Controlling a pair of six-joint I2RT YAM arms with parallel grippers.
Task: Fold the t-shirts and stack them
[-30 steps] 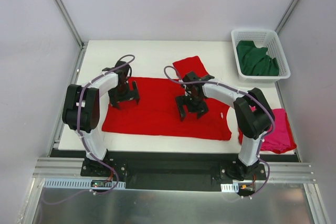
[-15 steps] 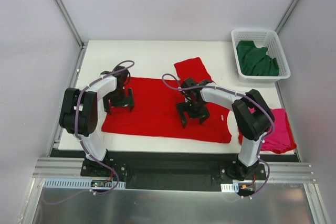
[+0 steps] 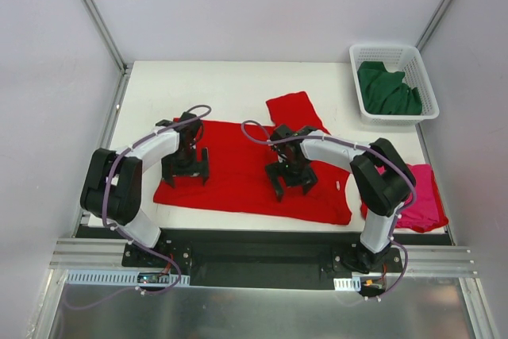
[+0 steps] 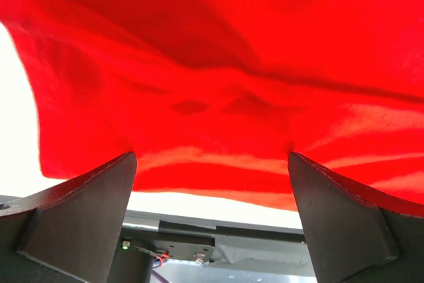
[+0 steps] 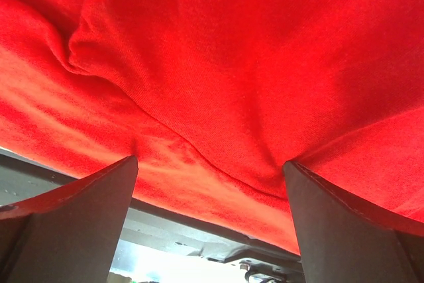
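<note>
Red cotton fills both wrist views. We note the left gripper (image 3: 186, 172) spread wide, fingers (image 4: 79, 210) aimed down at the red t-shirt (image 3: 238, 168), nothing pinched. The right gripper (image 3: 294, 186) is likewise spread wide and empty over the same cloth.

The shirt lies flat on the table (image 3: 230, 85), long axis parallel to the near edge, one sleeve toward the far edge. Its near hem runs just nearward of both grippers, each arm over its own half. We judge the hem the next grip.

The magenta t-shirt (image 3: 422, 196) sits at the near right corner. The green t-shirt (image 3: 387, 89) is in the basket (image 3: 385, 48) at the far right corner.
</note>
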